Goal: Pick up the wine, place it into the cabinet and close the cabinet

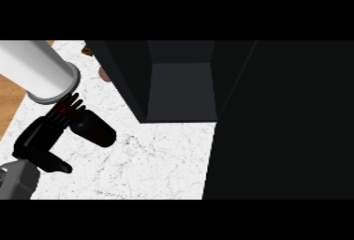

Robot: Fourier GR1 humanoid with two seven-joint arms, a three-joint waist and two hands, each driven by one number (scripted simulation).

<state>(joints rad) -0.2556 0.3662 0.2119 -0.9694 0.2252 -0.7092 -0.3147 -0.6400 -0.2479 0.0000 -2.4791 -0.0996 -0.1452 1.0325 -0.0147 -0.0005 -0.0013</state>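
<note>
White marble tabletop (pixel 159 159) is filling the near left of the view, with a black cabinet (pixel 180 89) standing open at the far middle, its dark interior facing the viewer. A tall black panel (pixel 283 122), probably the cabinet's open door, is covering the whole right side.

The left robot hand (pixel 43 138) is reaching in from the near left corner, its open fingers reaching over the neck of a dark wine bottle (pixel 93 127). The bottle is standing upright, its body showing toward the near right and its reddish neck tucked under the fingers, so the robot hand appears to be moving into place to grip it for the lift toward the cabinet. The robot hand is dark against dark, so exactly how the fingers are placed is hard to tell.

A large white cylinder (pixel 38 70) is standing just beyond the robot hand at the far left, close to the bottle's neck. It and the cabinet's left wall are crowding the route, so the bottle will likely need to be raised and swung right to enter the opening.

The right robot hand is not showing.
</note>
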